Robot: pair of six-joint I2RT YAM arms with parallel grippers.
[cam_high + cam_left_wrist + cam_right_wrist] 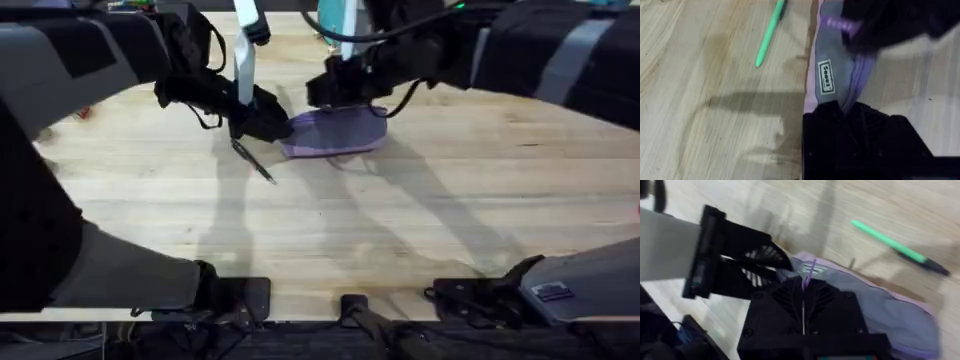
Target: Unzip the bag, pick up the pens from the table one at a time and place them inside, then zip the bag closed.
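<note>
While the left gripper (850,112) pins the bag (335,133), closed on its end, the right gripper (804,287) pinches the pull tab (811,270). It should draw the tab straight along the zipper.

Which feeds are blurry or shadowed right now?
Overhead: the arms loom dark and soft near the lens, casting long shadows across the table. Left wrist: a smeared dark shape over the pouch. Right wrist: motion blur; green pen streaky.
</note>
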